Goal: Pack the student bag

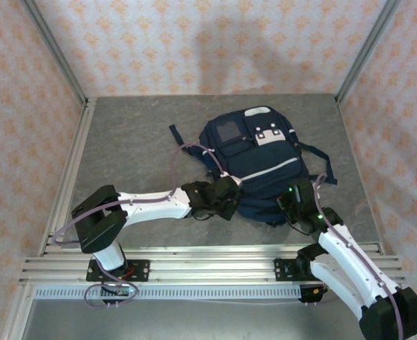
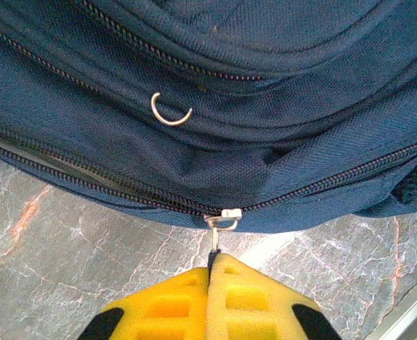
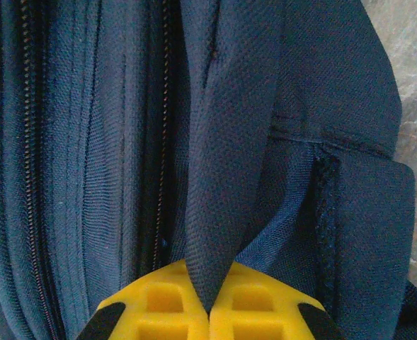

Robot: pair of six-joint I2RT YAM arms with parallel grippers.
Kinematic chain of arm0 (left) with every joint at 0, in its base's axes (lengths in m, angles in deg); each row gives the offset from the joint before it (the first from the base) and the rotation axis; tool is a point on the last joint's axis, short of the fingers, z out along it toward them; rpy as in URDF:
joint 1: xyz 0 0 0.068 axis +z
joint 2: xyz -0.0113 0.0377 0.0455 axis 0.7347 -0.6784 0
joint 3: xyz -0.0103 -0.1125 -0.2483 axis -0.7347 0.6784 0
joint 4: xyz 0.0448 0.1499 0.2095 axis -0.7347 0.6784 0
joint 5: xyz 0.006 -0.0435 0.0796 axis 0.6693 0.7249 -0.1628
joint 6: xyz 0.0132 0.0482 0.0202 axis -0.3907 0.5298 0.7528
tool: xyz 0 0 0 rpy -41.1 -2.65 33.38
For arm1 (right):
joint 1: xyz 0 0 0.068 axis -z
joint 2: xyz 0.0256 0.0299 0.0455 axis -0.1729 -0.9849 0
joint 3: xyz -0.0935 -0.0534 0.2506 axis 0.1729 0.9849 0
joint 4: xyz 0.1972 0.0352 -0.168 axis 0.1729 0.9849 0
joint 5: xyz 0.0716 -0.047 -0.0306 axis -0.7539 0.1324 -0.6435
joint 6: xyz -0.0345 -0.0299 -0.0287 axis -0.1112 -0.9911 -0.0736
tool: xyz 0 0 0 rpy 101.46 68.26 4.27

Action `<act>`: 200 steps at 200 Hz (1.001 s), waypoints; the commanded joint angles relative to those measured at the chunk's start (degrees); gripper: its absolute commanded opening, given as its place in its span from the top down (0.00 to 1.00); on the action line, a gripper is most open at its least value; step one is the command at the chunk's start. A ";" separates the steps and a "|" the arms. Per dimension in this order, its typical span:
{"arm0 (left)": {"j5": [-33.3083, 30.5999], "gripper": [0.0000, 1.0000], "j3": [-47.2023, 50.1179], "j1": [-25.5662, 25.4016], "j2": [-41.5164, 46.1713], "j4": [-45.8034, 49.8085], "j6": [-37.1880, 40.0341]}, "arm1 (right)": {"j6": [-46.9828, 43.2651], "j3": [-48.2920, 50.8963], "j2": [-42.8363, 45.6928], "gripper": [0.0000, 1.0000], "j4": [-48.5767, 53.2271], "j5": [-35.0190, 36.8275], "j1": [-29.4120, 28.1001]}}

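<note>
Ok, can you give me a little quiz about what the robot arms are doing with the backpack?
1. True or false: the left gripper is shut on a zipper pull of the student bag.
2. What does the right gripper pinch?
A) a pencil
B) a blue fabric strap of the bag
C) nothing at all
3. Fill in the gap: the bag lies flat on the grey ____, with its front pockets facing up.

Key:
1. True
2. B
3. table
</note>
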 commanded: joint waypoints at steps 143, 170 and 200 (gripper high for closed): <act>1.19 1.00 2.07 0.66 0.30 -2.19 -0.68 | 29.05 -7.49 -12.68 0.43 -4.56 3.25 -20.15; 0.92 1.00 1.69 0.69 0.16 -2.10 -0.59 | 30.57 -6.41 -15.46 0.56 -6.05 7.19 -21.09; -0.62 1.00 1.17 0.72 -0.15 -0.98 -0.08 | 31.23 -4.70 -15.20 0.89 -4.52 12.28 -21.19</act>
